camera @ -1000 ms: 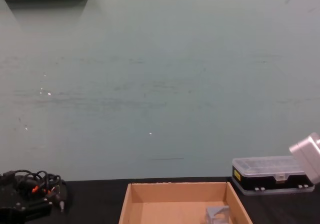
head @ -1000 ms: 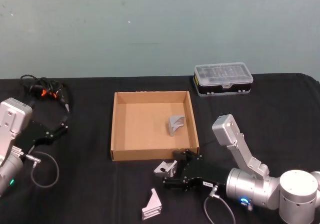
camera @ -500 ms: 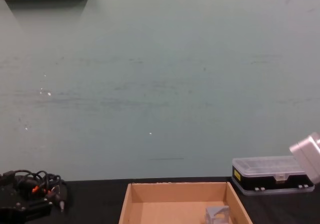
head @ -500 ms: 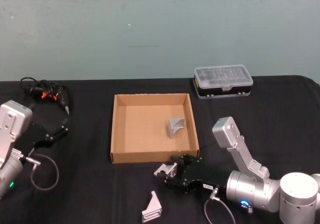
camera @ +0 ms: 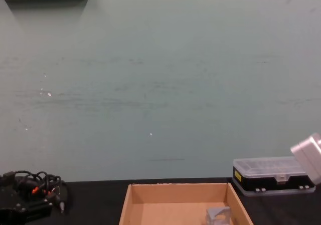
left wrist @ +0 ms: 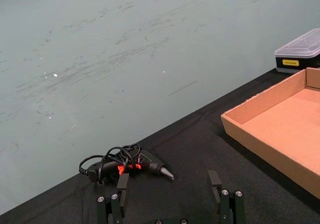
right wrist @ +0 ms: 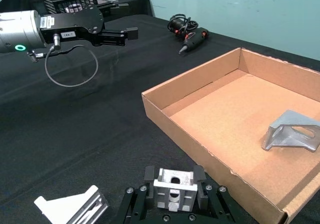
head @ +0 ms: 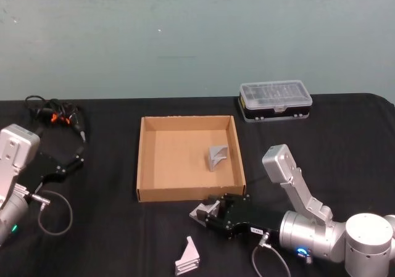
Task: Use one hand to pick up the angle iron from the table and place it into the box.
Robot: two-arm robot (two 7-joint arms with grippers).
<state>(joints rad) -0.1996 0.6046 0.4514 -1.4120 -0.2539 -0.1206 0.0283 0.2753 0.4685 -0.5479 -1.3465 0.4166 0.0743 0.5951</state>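
Black table [head: 117,240] runs under a pale green wall. From the head view, the box [head: 141,160] sits mid-table. Just outside its near wall, toward the near right corner, the right gripper [head: 208,215] lies low with its fingers closed on the angle iron [head: 198,211], which seems to rest on the table. A second angle iron [head: 216,156] lies inside the box near its right wall. A third angle iron [head: 187,258] lies on the table, nearer the robot than the box. The left gripper [head: 75,160] is parked well off the box's left wall. An organiser case [head: 275,99] stands beyond the box's far right corner.

From the left wrist, that gripper's fingers [left wrist: 116,196] stand wide apart with nothing between them. A hot glue gun lies well apart from the box [left wrist: 260,146].

From the right wrist, two black fingers [right wrist: 148,174] press the flanks of the angle iron [right wrist: 172,183], just outside the box [right wrist: 200,149].

From the chest, the box [camera: 175,192] shows its far wall, with the second angle iron [camera: 218,215] inside.

The piece looks like rigid metal, dense for its size and smooth-faced, so it may slip or twist between the pads. Its flat parallel sides are probably the best hold, gripped squarely, and the lift need only clear the low wall.
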